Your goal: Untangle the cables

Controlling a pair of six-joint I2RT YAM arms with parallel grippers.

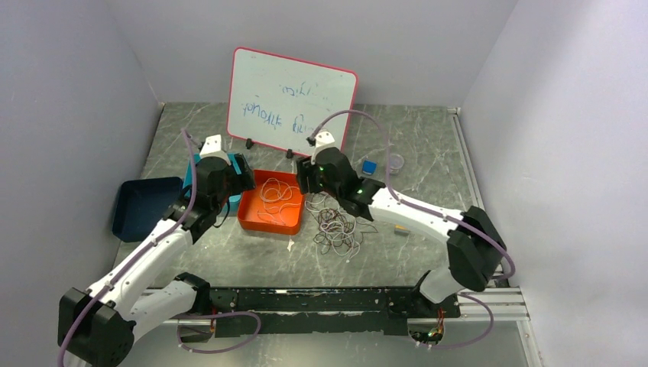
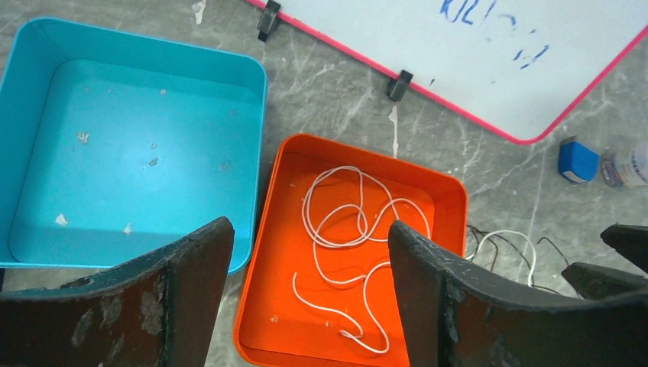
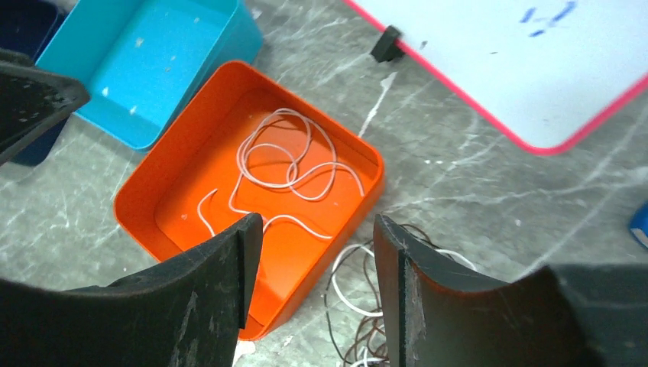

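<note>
Top external shows a grey surface (image 1: 428, 153) veined like marble. Near its middle stands a shallow orange tray (image 1: 252, 218), glossy, square and round-cornered. One white cable (image 2: 336, 245) lies inside it in thin, loose loops. At 4 o'clock from that tray, on the bare surface, the other cables (image 1: 338, 228) sit in a curly heap, dark brown and reddish strands mixed with white. A teal tray (image 2: 153, 115) of the same shape stands just beside the orange one at 9 o'clock, its floor dotted with pale flecks, and a dark blue tray (image 1: 141, 206) lies farther out that way. A whiteboard (image 1: 290, 95) with a pink rim leans at 12 o'clock.

My left hand (image 2: 309, 228) hangs over the near edges of the teal and orange trays. Its scuffed black fingers (image 2: 191, 283) are spread wide and pinch nothing. The white cable shows in the gap between them, lying flat in the tray and apart from them.

My right hand (image 3: 317, 222) is spread too and empty, above the orange tray's 2 o'clock corner. The heap lies at 6 o'clock of it, partly hidden by the fingers.
</note>
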